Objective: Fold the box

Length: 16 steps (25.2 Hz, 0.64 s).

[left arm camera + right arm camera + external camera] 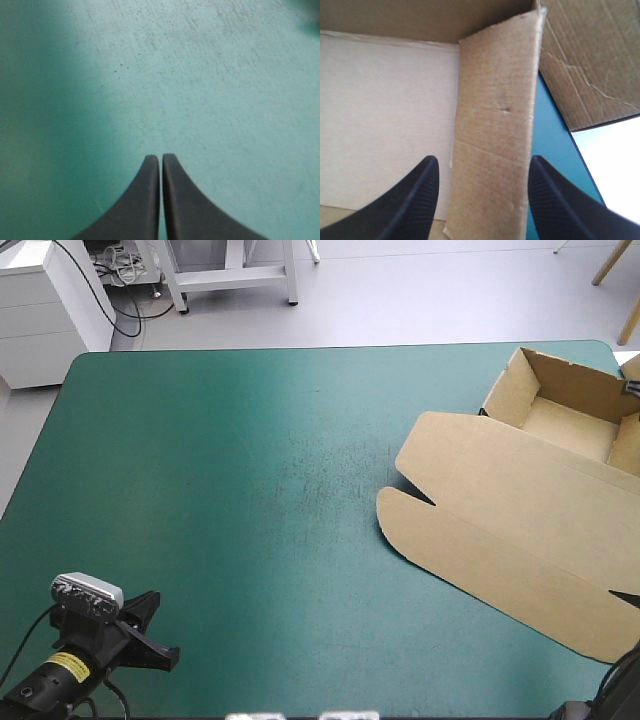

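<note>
The brown box [520, 515] lies at the table's right side. Its tray [570, 420] stands at the far right with walls raised, and the lid lies flat toward the front. My right gripper [482, 160] is open and straddles an upright side wall [495, 115] of the tray, one finger inside over the tray floor [390, 110], the other outside. The high view shows almost nothing of it at the right edge. My left gripper [152, 632] rests low at the front left corner, far from the box. Its fingers [161, 159] are shut on nothing over the cover.
The teal-green cover [250, 470] stretches bare across the left and middle of the table. Just outside the tray wall runs a narrow strip of cover [547, 145] and then the table's edge, with pale floor [615, 175] beyond.
</note>
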Motion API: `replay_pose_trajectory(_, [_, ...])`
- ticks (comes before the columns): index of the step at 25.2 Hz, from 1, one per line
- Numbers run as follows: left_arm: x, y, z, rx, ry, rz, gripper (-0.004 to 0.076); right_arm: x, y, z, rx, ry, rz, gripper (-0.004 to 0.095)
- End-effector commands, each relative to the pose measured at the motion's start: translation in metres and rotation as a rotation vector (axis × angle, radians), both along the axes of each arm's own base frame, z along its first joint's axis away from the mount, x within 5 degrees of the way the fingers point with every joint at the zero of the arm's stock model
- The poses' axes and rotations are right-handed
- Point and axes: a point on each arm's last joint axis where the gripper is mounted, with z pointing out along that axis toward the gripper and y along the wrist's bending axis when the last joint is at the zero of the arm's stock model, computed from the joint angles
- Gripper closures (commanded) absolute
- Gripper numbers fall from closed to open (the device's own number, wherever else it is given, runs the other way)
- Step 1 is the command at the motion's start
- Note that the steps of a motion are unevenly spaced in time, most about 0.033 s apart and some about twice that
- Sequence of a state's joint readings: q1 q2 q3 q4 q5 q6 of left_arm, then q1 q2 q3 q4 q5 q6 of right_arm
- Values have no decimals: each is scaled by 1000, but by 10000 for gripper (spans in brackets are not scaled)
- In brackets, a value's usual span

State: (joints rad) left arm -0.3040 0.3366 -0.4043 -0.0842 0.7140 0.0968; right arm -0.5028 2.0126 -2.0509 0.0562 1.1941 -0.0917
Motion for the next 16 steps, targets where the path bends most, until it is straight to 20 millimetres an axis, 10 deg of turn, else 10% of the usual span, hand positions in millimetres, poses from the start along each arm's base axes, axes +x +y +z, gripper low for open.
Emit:
replay_pose_trajectory(1, [4, -2, 13, -52, -73, 10, 731, -34, 23, 81, -55, -222, 33, 390])
replay_pose_trajectory(11, [4, -2, 13, -52, -73, 10, 731, -94, 96, 173, -59, -497, 165, 409])
replay_pose_trajectory(16, [4, -2, 13, -52, -73, 10, 731, -132, 182, 192, -61, -549, 429, 721])
